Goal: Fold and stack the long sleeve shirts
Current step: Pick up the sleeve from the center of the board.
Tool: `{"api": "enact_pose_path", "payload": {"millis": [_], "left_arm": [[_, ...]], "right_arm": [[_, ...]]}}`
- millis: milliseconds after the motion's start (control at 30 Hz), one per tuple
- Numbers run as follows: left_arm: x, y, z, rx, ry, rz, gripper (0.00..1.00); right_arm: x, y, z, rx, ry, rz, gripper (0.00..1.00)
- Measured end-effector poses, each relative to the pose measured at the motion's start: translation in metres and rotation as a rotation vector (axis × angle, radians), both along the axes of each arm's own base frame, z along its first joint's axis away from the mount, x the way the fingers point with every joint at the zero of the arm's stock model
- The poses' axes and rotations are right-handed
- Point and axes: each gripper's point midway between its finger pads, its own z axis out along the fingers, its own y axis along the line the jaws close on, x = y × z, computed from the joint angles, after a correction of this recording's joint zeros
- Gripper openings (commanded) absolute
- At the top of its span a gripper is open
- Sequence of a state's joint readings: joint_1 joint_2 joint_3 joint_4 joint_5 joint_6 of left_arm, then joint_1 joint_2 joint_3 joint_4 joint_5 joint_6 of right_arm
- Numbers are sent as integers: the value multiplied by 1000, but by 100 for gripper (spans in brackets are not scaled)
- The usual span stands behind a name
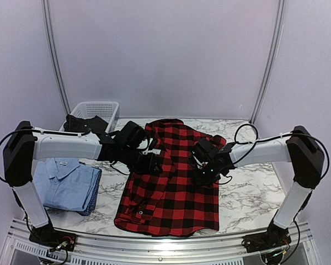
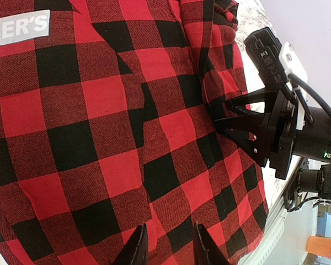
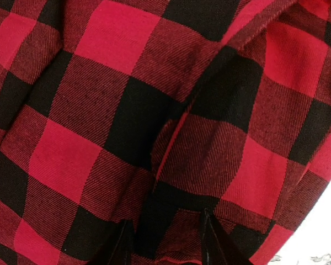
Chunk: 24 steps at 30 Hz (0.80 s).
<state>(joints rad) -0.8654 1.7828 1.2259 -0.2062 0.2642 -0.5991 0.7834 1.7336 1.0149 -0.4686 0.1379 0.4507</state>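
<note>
From above, the red-and-black flannel shirt (image 1: 168, 190) lay spread mid-desk (image 1: 248, 201), with the folded light blue shirt (image 1: 66, 185) to its left. Left wrist: the left claw (image 2: 168, 245) stood part-way apart in the air above the flannel. Right wrist: the right claw (image 3: 164, 243) straddled a raised fold; whether it pinched, I cannot tell.
</note>
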Motion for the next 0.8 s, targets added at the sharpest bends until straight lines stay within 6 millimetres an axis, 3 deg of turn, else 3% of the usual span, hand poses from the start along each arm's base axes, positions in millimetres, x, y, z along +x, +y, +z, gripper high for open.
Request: {"api": "enact_pose_path", "payload": {"millis": [267,500,633,800], "left_arm": [[0,0,0,0,0,0,30],[0,0,0,-1,2,2,30],[0,0,1,-3,1,1,33],[4,-6,10,-27,-30,-12,40]], "right_arm": [[2,-1,0,-5,-7,4,1],[8,-6,19,35,-27,-17,0],[15,-1,49,131,-59,-23,0],[24,20,91,351,-92,-25,0]]}}
